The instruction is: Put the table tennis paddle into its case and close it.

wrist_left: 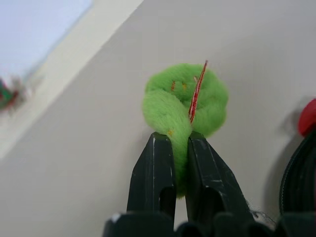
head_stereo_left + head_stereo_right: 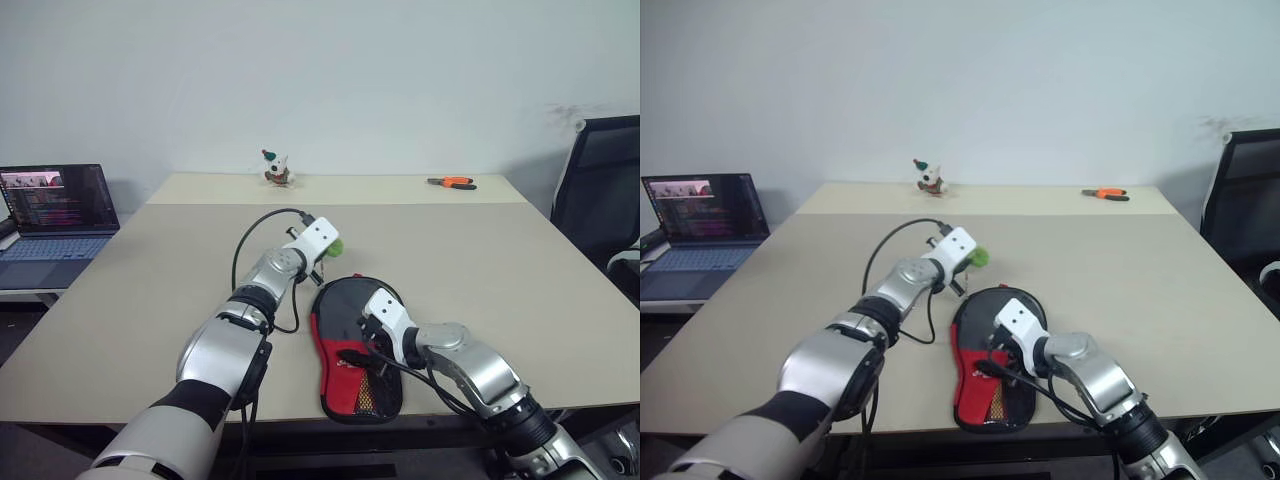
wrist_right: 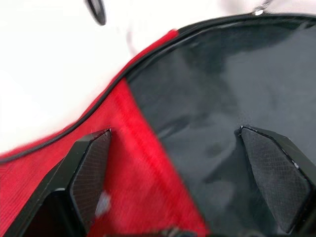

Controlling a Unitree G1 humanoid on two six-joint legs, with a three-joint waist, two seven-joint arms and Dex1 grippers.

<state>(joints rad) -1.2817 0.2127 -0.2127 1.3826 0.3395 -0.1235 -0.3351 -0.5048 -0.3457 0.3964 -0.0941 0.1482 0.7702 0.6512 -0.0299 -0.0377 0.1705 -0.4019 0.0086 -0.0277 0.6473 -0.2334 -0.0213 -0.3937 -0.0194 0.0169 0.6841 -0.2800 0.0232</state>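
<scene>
The case (image 2: 335,310) lies flat near the table's front edge, black upper part away from me, red lower part with the mesh pocket toward me. My right gripper (image 3: 175,131) hovers open just over it, one finger above the red fabric and the other above the black. My left gripper (image 1: 172,138) is shut on a small green fuzzy item (image 1: 185,98) with a thin red strip across it. It holds that item above the table just beyond the case's upper left rim (image 2: 336,245). The table tennis paddle is out of view.
An open laptop (image 2: 55,215) sits on a side desk at the far left. A small toy figure (image 2: 276,170) and orange-handled pliers (image 2: 452,182) lie at the table's far edge. A black chair (image 2: 600,190) stands at the right.
</scene>
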